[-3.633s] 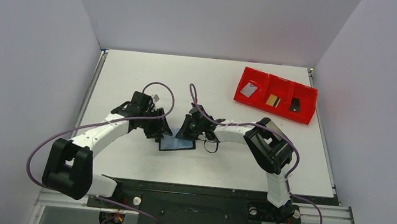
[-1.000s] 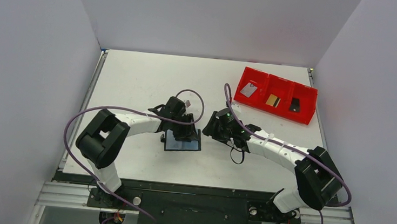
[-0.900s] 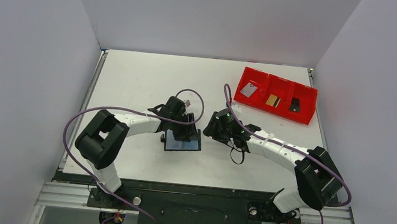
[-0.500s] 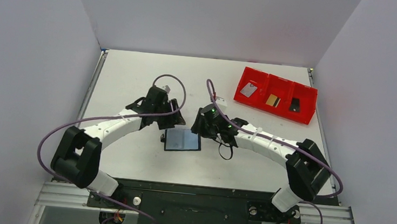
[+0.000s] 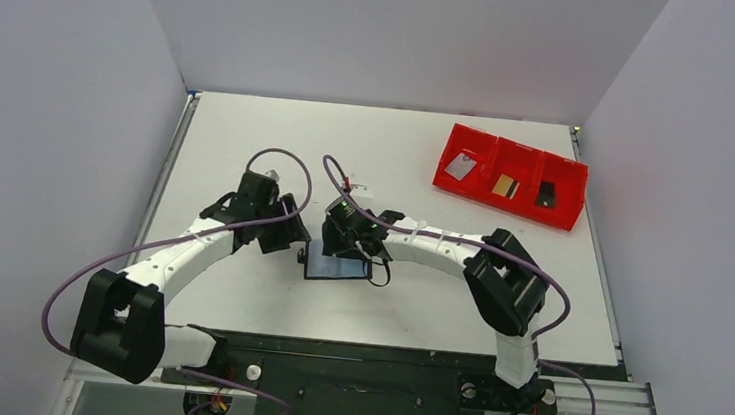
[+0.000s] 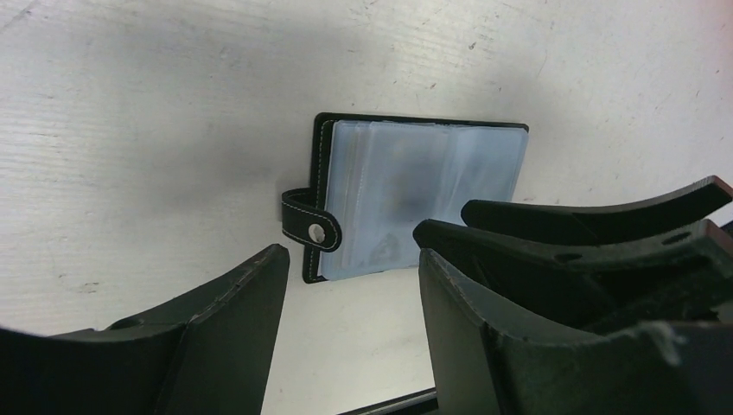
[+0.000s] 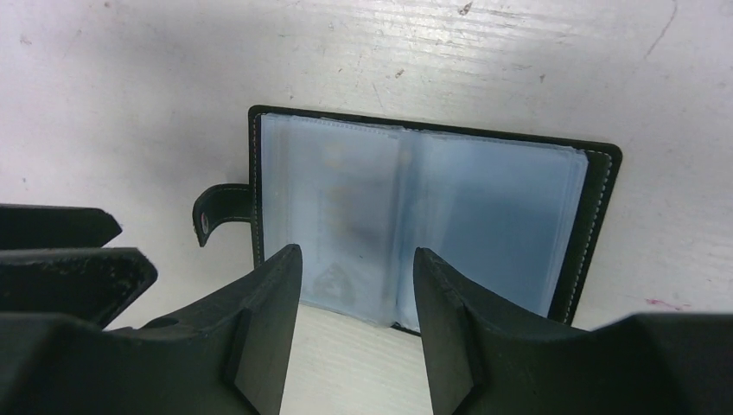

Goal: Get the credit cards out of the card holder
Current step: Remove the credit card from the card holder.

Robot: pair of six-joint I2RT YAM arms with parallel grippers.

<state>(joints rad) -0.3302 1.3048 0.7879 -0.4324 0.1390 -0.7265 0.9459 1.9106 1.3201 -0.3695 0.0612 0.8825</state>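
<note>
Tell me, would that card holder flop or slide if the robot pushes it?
Probably floppy: the card holder lies open like a book, with thin clear sleeves. It likely slides easily, lying flat on the bare table. Its snap strap might snag.

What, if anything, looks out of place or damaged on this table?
Nothing stands out. The card holder lies open and flat, its strap out sideways; the red tray holds one card in each compartment.

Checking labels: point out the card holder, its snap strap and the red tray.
card holder (image 7: pixel 432 207): right wrist view, on the clear sleeves near the fold.
snap strap (image 6: pixel 307 220): left wrist view, on the leather by the stud.
red tray (image 5: pixel 504 204): top external view, on its near wall.
</note>
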